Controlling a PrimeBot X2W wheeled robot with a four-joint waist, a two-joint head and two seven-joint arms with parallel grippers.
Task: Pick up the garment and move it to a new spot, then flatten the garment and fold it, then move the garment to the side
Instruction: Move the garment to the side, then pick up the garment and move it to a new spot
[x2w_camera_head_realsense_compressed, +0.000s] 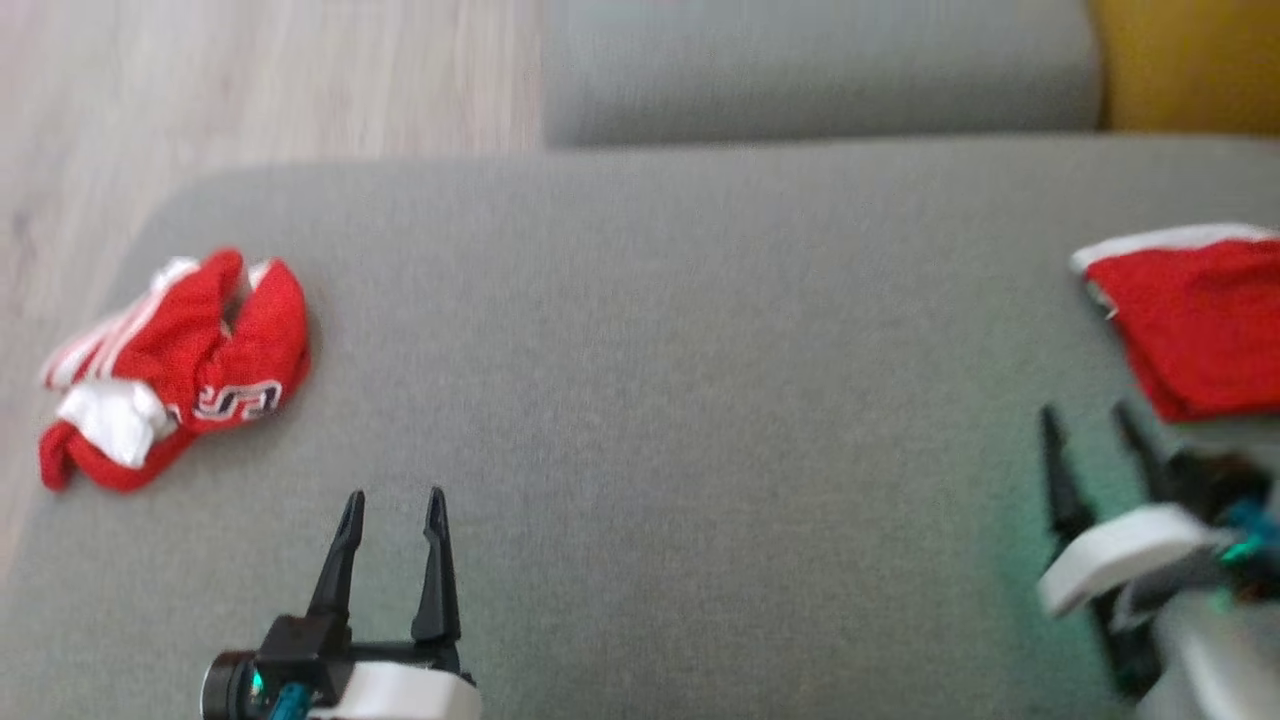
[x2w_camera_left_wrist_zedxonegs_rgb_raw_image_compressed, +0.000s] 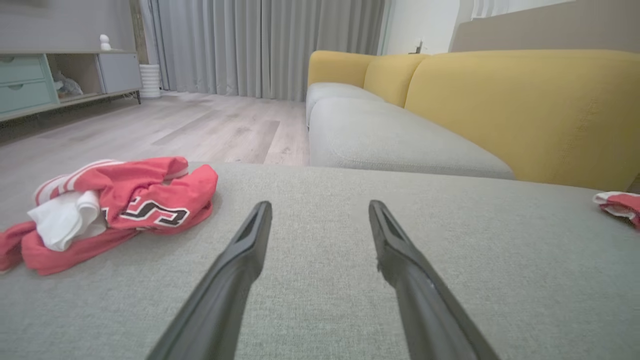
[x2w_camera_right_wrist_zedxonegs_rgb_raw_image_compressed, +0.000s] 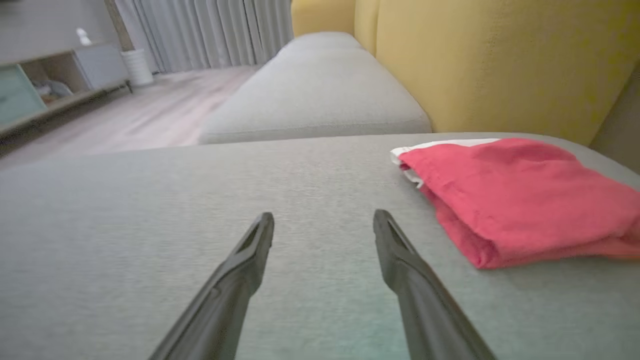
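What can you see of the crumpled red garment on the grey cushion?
The crumpled red garment looks like a sports jersey: red cloth, white stripes, a bunched white patch, and dark white-edged lettering partly hidden by folds. It lies in a loose heap on the grey cushion, close to its left edge. Only the cushion touches it; the open left claw is apart from it.

My left end effector (x2w_camera_head_realsense_compressed: 394, 497) has two long tapered black fingers (x2w_camera_head_realsense_compressed: 333, 570) on a black block (x2w_camera_head_realsense_compressed: 300, 640), a teal accent and white wrist shell (x2w_camera_head_realsense_compressed: 400, 692); my right end effector (x2w_camera_head_realsense_compressed: 1083, 412) looks alike, blurred.
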